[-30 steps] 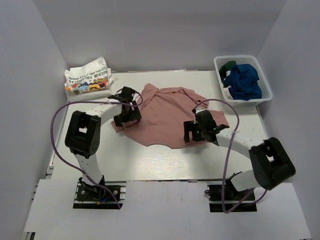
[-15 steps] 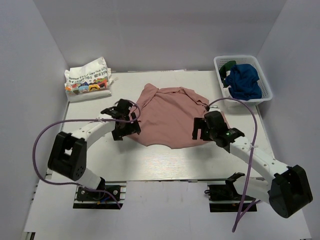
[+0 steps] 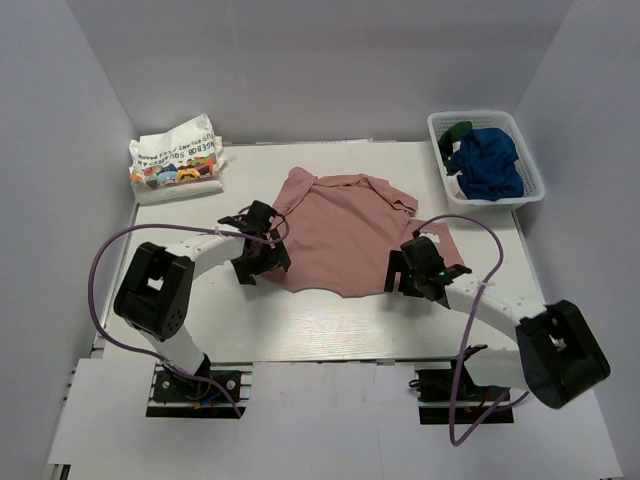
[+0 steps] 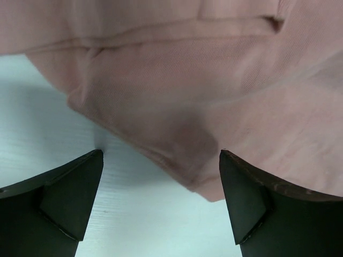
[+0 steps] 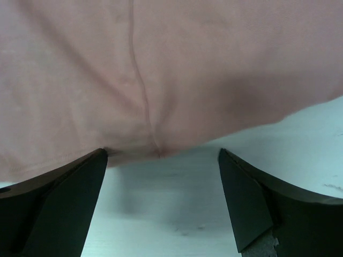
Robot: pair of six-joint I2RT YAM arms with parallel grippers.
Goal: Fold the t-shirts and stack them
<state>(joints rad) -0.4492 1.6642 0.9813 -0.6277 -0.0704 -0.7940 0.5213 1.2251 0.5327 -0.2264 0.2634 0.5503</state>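
Note:
A dusty pink t-shirt (image 3: 340,235) lies spread and rumpled in the middle of the table, plain side up. My left gripper (image 3: 270,262) is open at its near left corner; the left wrist view shows that pink corner (image 4: 214,118) just ahead of the jaws. My right gripper (image 3: 408,280) is open at the shirt's near right edge, and the pink hem (image 5: 161,80) lies just beyond its fingers. A folded white t-shirt with colourful print (image 3: 175,160) sits at the back left. A navy blue t-shirt (image 3: 488,165) and a dark green one (image 3: 457,131) lie in the basket.
A white mesh basket (image 3: 530,185) stands at the back right corner. White walls close in the table on three sides. Purple cables loop from both arms over the near part of the table (image 3: 330,320).
Both grippers have moved nearer, to the shirt's near edge. The shirt still covers about the same width.

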